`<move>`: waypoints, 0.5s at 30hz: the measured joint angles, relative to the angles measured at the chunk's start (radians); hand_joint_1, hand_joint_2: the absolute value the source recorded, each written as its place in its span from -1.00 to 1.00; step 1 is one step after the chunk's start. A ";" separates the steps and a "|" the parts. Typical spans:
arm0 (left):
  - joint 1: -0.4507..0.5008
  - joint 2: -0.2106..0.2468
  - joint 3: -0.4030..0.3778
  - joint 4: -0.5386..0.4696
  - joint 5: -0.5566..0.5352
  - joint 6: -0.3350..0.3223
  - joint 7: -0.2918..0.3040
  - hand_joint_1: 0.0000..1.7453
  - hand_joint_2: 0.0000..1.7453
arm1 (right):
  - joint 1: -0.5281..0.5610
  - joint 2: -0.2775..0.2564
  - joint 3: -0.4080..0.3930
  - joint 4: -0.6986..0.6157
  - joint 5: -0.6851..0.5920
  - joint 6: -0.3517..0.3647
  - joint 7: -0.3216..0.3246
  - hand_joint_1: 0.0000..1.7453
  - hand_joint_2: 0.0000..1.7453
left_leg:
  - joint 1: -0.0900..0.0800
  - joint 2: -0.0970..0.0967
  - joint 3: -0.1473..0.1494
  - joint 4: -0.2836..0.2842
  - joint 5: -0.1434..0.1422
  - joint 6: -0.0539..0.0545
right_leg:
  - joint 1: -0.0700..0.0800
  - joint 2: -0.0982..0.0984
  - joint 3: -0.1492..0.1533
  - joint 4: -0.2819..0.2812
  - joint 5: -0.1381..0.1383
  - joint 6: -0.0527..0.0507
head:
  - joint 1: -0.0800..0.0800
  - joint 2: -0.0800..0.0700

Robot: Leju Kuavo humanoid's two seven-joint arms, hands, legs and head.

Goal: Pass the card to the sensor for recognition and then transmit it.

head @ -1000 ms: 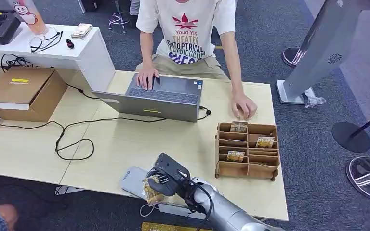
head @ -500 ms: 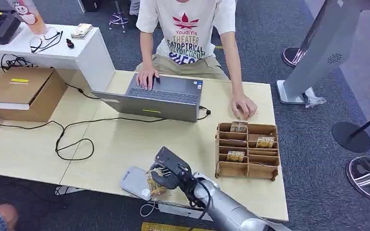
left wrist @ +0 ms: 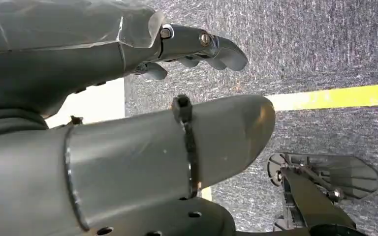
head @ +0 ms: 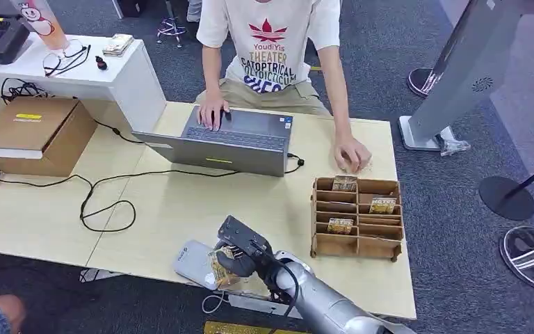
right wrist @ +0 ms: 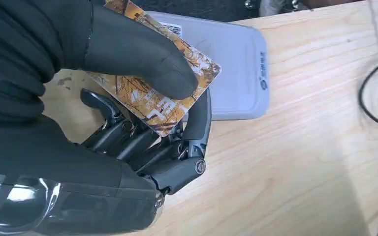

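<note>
we note the right hand (head: 240, 254) pinching the card (right wrist: 152, 88) between thumb and fingers, held over the near end of the grey sensor (right wrist: 236, 73) on the table (head: 181, 202). left hand (left wrist: 128, 123) holds nothing, fingers loosely curled.

Grey carpet (head: 403, 62) covers the floor, a yellow line (left wrist: 334, 96) crossing it. A pale wood surface (head: 181, 202) stands beside a white counter (head: 111, 73); stanchion bases (head: 507, 198) sit to the right.
</note>
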 joint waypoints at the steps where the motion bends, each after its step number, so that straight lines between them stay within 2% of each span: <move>1: 0.000 0.000 -0.001 0.000 0.000 0.001 0.000 -1.00 -1.00 | 0.003 0.002 0.000 0.002 0.010 0.000 0.004 1.00 1.00 | 0.000 0.000 0.000 0.000 0.000 0.000 | 0.000 0.000 0.000 0.000 0.000 0.000 | 0.000 0.000; 8: -0.002 0.000 -0.003 0.000 0.000 0.007 0.000 -1.00 -1.00 | 0.026 0.009 0.001 0.016 0.079 0.005 0.033 1.00 1.00 | 0.000 0.001 0.000 0.000 0.000 0.000 | 0.000 0.001 0.000 0.000 0.000 0.000 | 0.000 0.000; 15: -0.002 0.000 -0.003 0.000 0.000 0.006 -0.004 -1.00 -1.00 | 0.034 0.010 0.001 0.023 0.094 -0.008 0.047 1.00 1.00 | 0.000 0.002 0.002 0.000 0.000 0.000 | 0.000 0.001 0.001 0.000 0.000 0.000 | 0.000 0.000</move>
